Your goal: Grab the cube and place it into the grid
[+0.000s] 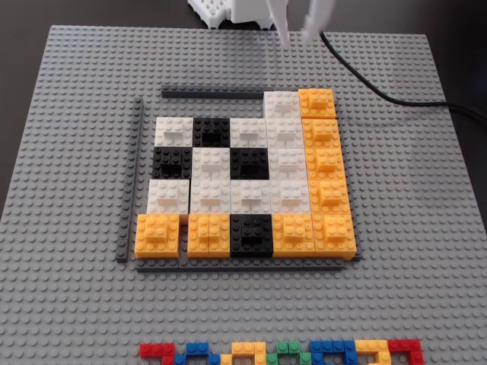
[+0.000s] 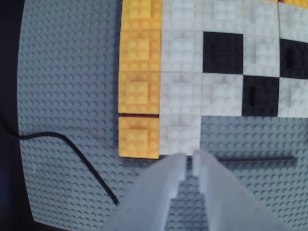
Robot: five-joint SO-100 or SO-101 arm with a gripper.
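Observation:
A white cube (image 1: 281,106) with a raised plate on top sits in the far row of the grid (image 1: 228,163), right beside the orange corner block (image 1: 317,103). In the wrist view this cube (image 2: 179,132) lies just ahead of my fingertips. My gripper (image 1: 294,35) hovers past the grid's far edge, above the baseplate. In the wrist view the gripper (image 2: 189,161) is open by a narrow gap, with nothing between its white fingers (image 2: 159,192). It is not touching the cube.
The grid stands on a large light grey studded baseplate (image 1: 68,152), with dark grey strips (image 1: 133,175) round it. A black cable (image 1: 380,84) crosses the far right corner. A row of small multicoloured bricks (image 1: 281,352) lines the near edge. Bare baseplate shows in the far row left of the cube.

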